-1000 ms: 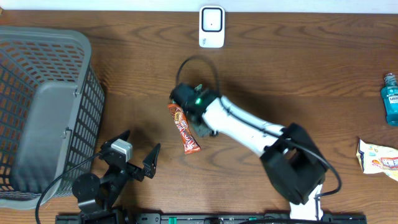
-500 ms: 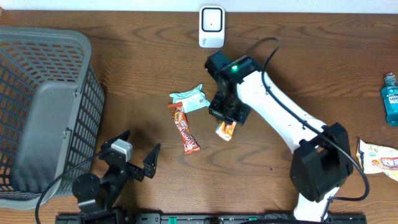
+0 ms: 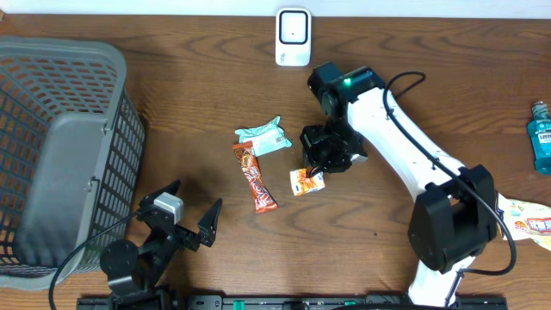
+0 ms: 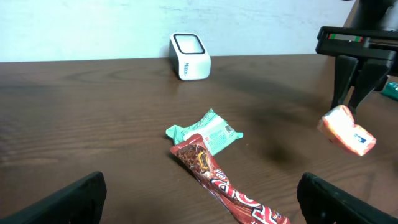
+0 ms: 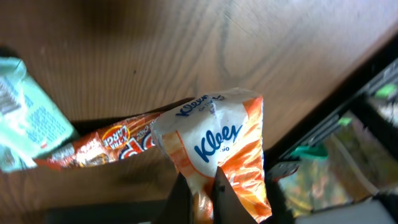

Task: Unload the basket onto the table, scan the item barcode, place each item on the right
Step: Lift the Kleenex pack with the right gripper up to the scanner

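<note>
Reading the overhead view with the far edge of the counter (image 3: 448, 69) as 12 o'clock, my right gripper (image 3: 317, 170) sits just right of centre. It is clamped tight on the top edge of the orange-and-white tissue pack (image 3: 306, 182). From the right wrist view, the gripper (image 5: 202, 190) pinches the bottom of the pack (image 5: 217, 146), and blue "Kleenex" lettering shows on its white panel. I can't find a barcode on the faces I can see. In the left wrist view the pack (image 4: 348, 132) hangs tilted below the gripper (image 4: 351, 102), and it looks lifted clear of the wood.

The scanner (image 3: 294, 37) stands upright at 12 o'clock from the pack, against the far edge and well apart from it; the left wrist view (image 4: 189, 56) shows its window on top.

At 9 o'clock from the pack lies a red snack bar (image 3: 256, 177), lengthwise toward me. A green packet (image 3: 265, 138) touches its far end, at about 10 o'clock from the pack.

My left gripper (image 3: 194, 198) is at 7 o'clock near the front edge, spread wide with nothing in it, and its fingers (image 4: 68, 202) frame the bottom corners of its own view. A grey basket (image 3: 60, 155) fills the 9 o'clock side. A blue bottle (image 3: 540, 138) sits at 3 o'clock by the right edge, and a printed pouch (image 3: 521, 217) at 4 o'clock.
</note>
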